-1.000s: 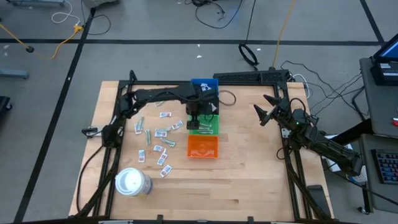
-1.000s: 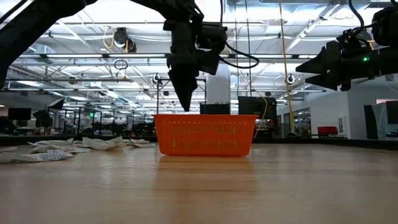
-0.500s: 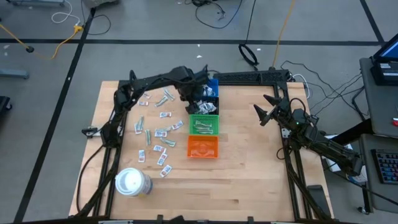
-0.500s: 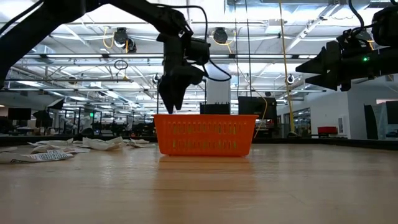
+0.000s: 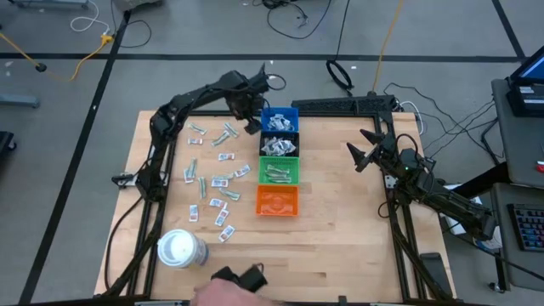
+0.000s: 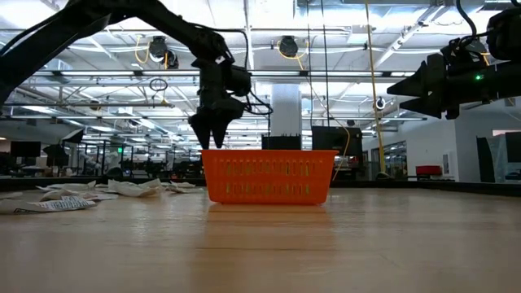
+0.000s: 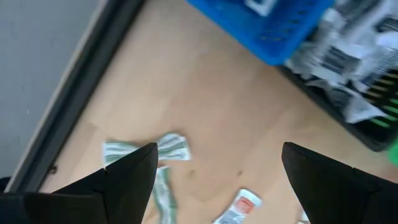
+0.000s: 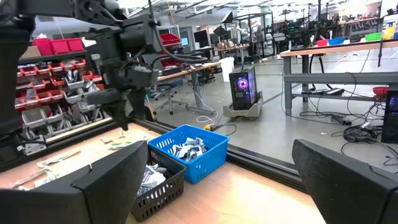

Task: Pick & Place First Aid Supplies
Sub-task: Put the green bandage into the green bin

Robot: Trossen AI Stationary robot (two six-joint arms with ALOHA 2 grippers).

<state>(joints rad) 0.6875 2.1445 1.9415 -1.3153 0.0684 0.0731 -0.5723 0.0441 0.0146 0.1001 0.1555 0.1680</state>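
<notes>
Several first aid packets lie flat on the table's left half: white strips with reddish marks and pale green wrappers; in the left wrist view a green wrapper and a red-marked strip show. More packets fill the blue bin, the dark bin and the green bin. My left gripper is open and empty, lifted above the table just left of the blue bin. My right gripper is open, lifted over the table's right side.
An orange bin ends the row of bins toward the near edge. A large white roll stands near the left near corner. A person's hand with a dark object reaches in at the near edge. Bare wood lies between the bins and my right arm.
My left gripper has moved from above the green bin toward the far edge and the left, passing the blue bin and turning as it went. It now hangs left of the blue bin. A person's hand has come in at the near edge.
</notes>
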